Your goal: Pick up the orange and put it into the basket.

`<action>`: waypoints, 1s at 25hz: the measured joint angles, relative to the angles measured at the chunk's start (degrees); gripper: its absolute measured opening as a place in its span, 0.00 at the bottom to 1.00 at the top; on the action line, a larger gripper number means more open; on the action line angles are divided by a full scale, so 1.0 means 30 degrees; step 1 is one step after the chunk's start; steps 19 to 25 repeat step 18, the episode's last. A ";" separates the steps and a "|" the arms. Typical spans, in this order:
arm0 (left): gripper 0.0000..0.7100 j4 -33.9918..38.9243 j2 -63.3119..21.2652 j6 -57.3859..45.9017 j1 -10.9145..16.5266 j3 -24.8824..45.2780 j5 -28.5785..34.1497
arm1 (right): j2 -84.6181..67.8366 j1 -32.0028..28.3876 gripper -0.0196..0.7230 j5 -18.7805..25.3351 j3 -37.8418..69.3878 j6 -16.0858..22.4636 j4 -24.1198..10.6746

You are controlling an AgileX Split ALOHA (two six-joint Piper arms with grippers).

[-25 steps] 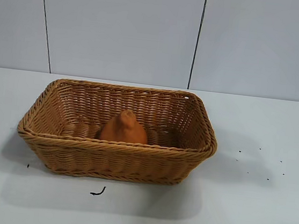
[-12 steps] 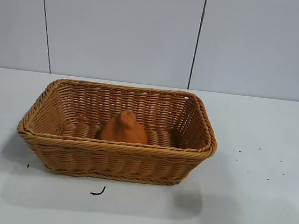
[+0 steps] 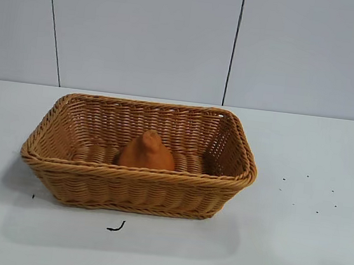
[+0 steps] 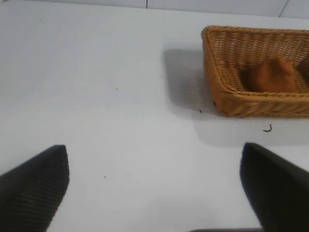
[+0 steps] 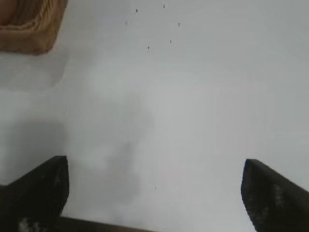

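The left end effector (image 4: 154,188) is held released and empty above bare table (image 4: 96,96), well apart from the basket (image 3: 136,182), so nothing is disturbed. The orange (image 3: 147,151) is seen resting upright inside the basket near its front wall, suggesting the placing is done. The right end effector (image 5: 154,193) is likewise spread wide, nothing grasped, clear of the basket's corner.
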 joint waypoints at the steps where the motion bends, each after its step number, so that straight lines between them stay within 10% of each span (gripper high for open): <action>1: 0.98 0.0000 0.0000 0.0000 0.0000 0.0000 0.0000 | -0.0898 0.0000 0.96 -0.0016 0.0020 0.0000 0.0000; 25: 0.98 0.0000 0.0000 0.0000 0.0000 0.0000 0.0000 | -0.5491 0.0000 0.96 0.0042 0.0054 0.0000 0.0039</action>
